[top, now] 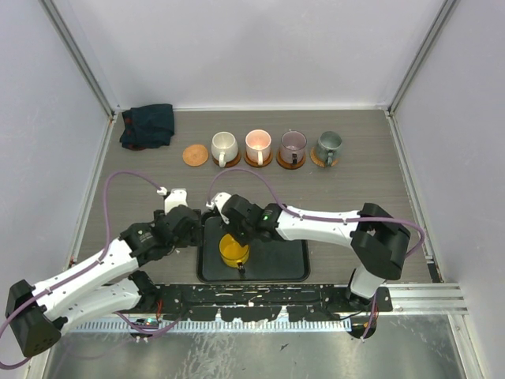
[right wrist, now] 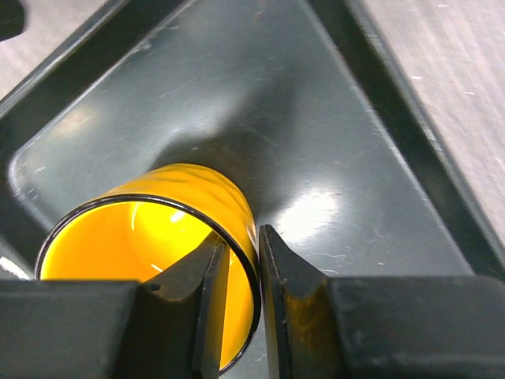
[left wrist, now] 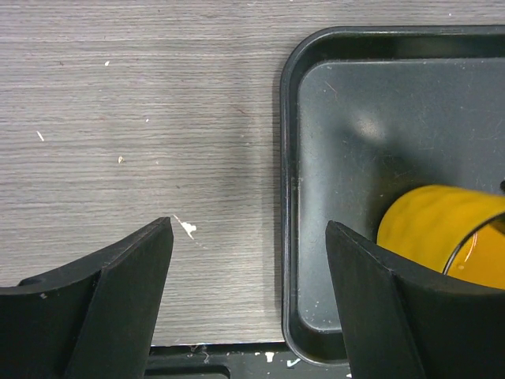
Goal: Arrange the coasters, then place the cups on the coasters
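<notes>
A yellow cup [top: 233,250] [left wrist: 442,229] [right wrist: 181,197] is in the black tray [top: 276,260], at its left end. My right gripper [top: 237,239] [right wrist: 241,233] is part open around the cup's wall, with one finger inside the rim and one outside. To the left, my left gripper [top: 188,227] [left wrist: 248,223] hangs open and empty over the table, beside the tray's left edge [left wrist: 288,197]. At the back, the cream [top: 223,147], pink [top: 258,143], mauve [top: 293,144] and grey-green [top: 327,144] cups each stand on a brown coaster. One bare coaster [top: 195,155] lies left of the cream cup.
A dark teal cloth [top: 147,125] lies crumpled in the back left corner. Metal frame posts and white walls close in the table on both sides. A black rail runs along the near edge below the tray.
</notes>
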Robot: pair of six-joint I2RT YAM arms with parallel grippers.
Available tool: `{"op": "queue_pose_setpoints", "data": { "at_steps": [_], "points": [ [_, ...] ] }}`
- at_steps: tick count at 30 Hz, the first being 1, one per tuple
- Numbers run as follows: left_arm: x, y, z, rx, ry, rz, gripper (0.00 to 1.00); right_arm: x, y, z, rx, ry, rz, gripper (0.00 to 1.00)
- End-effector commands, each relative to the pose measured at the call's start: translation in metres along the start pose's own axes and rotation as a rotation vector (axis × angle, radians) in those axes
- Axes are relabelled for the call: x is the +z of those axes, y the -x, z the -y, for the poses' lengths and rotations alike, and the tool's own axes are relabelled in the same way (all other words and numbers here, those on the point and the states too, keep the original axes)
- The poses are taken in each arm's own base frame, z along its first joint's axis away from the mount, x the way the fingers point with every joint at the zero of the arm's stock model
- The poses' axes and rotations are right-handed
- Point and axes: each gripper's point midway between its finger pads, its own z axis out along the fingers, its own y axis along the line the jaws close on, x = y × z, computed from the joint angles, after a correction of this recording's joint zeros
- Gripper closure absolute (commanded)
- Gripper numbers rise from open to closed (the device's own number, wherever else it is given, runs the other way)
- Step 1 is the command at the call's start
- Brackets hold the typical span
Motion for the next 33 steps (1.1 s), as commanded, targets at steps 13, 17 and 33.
{"op": "queue_pose_setpoints", "data": {
  "at_steps": [13, 17, 33],
  "points": [
    [0.001, 0.014, 0.017, 0.001, -0.062, 0.048, 0.2, -0.012, 0.067, 0.048, 0.398, -0.41, 0.269, 0.58],
    [-0.005, 0.019, 0.023, 0.01, -0.125, 0.074, 0.2, -0.018, 0.076, 0.047, 0.424, -0.402, 0.298, 0.54],
    [-0.036, 0.022, 0.102, 0.064, -0.443, 0.114, 0.16, -0.129, 0.069, 0.1, 0.508, -0.639, 0.521, 0.43]
  ]
}}
